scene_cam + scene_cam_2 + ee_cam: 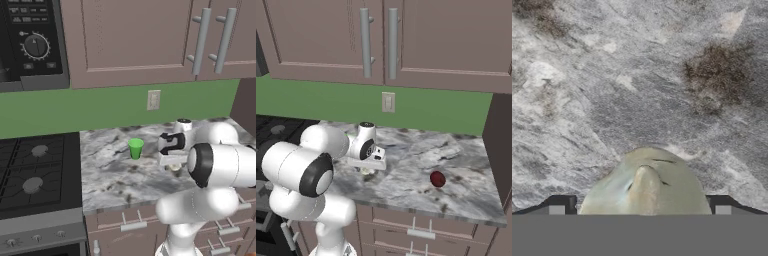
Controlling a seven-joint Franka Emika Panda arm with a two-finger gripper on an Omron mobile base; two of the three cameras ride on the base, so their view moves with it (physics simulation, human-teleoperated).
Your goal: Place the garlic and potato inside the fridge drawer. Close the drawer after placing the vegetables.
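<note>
- From the left base view, we see the marbled grey desk (110,170) running between a black stove (35,175) on the left and a dark side wall on the right. A bright green cup (135,148) stands upright near the middle of the desk. Our white arm rises from the lower right, and its tool (173,165) points down at the desk, just right of the cup. A sliver of the cream garlic (174,167) shows beneath the tool. A wall outlet (153,99) sits on the green backsplash, under brown cabinets.
- From the right base view, we see the same desk (466,200) from the other side. The tool (367,170) hangs low over its left part with the pale garlic (366,171) under it. The dark maroon potato (438,179) lies on the desk well to the right of the tool, apart from everything else.
- Looking along the tool in the hand view, we see the garlic (646,187) filling the lower middle, between the two dark fingertips (559,206). The tips stand spread at either side of the bulb; we cannot tell whether they touch it. The garlic rests on the desk (637,75).
</note>
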